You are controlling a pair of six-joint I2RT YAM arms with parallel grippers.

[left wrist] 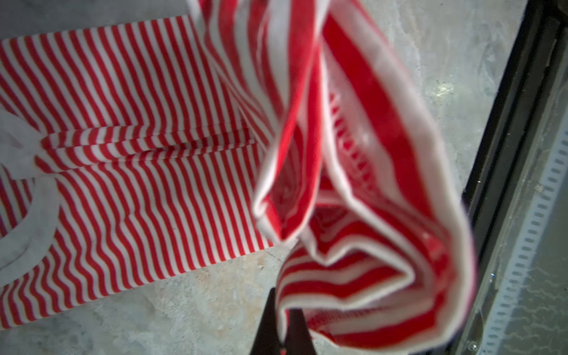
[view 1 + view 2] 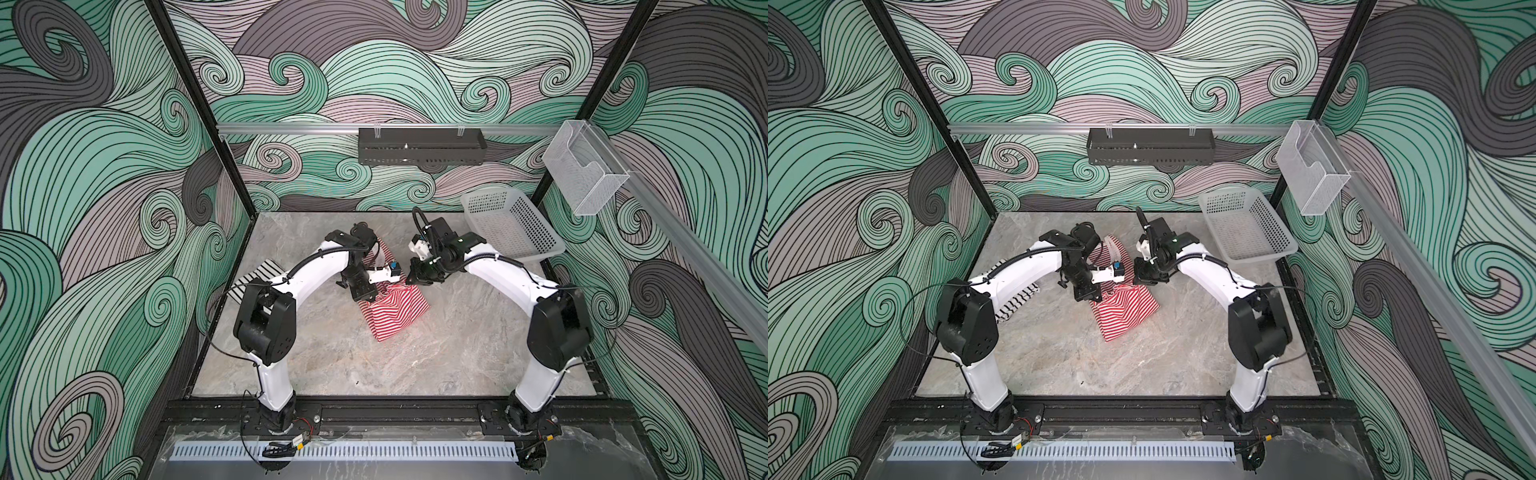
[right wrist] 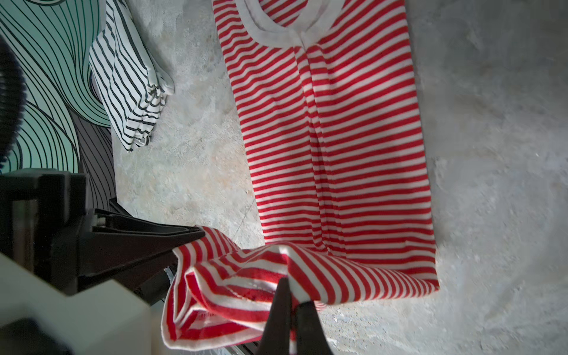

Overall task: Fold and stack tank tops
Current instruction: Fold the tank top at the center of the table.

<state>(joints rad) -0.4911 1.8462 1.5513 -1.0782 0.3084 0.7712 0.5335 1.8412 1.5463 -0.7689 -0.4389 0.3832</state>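
The red-and-white tank top [image 2: 395, 311] [image 2: 1125, 309] lies mid-table as a long narrow strip [image 3: 332, 138] with its white-trimmed neckline at the far end. One end is raised off the table and bunches between my two grippers. My left gripper [image 2: 368, 296] [image 1: 282, 325] is shut on that raised edge. My right gripper [image 2: 415, 279] [image 3: 292, 295] is shut on the same end, close beside it. The black-and-white tank top [image 2: 266, 270] [image 2: 1017, 303] [image 3: 129, 76] lies folded at the left edge of the table, partly hidden under my left arm.
A white perforated basket [image 2: 534, 226] [image 2: 1273, 226] stands tilted at the back right corner. A black tray [image 2: 422, 151] and a clear plastic holder [image 2: 584, 166] hang on the rails above. Black frame rails border the marble table [image 2: 415, 365].
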